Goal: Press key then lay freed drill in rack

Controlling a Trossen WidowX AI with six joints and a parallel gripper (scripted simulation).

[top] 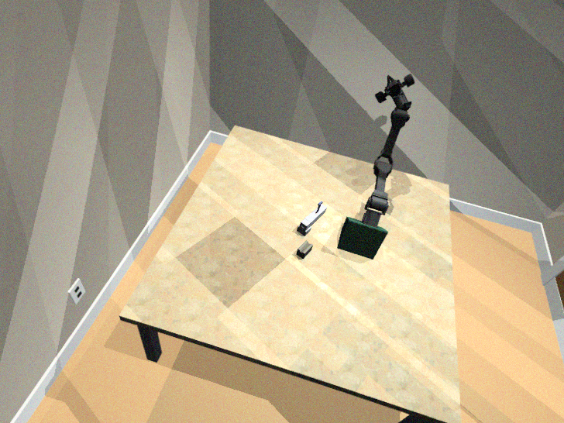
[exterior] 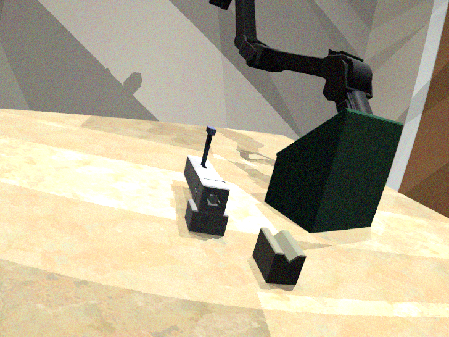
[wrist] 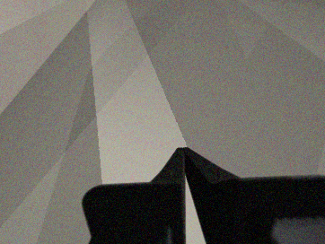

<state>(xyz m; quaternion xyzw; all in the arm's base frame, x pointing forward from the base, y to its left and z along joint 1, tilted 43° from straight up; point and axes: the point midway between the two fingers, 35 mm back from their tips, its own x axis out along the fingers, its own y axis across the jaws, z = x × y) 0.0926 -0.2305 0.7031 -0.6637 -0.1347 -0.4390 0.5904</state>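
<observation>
Arm (top: 386, 149) rises from behind the green base box (top: 362, 236), which sits near the middle of the worktop (top: 255, 309), toward its right edge. Arm stretches steeply up and back past the far edge, gripper (top: 390, 80) high over the wall side, well apart from everything on the table. Wrist view: the two dark fingertips meet at a point against the grey wall, jaws fully closed, nothing between them. Drill block (exterior: 206, 183) stands just left of the base box, near the worktop's centre, seated on a dark holder (exterior: 206, 219). A thin dark stem with a small blue cap (exterior: 210, 129) sticks up tilted from the block's top; whether this is the key or the drill I cannot tell. Rack (exterior: 278, 255), a small grey V-notched block, lies just nearside of the drill block, toward the front edge, apart from it, notch bare.
</observation>
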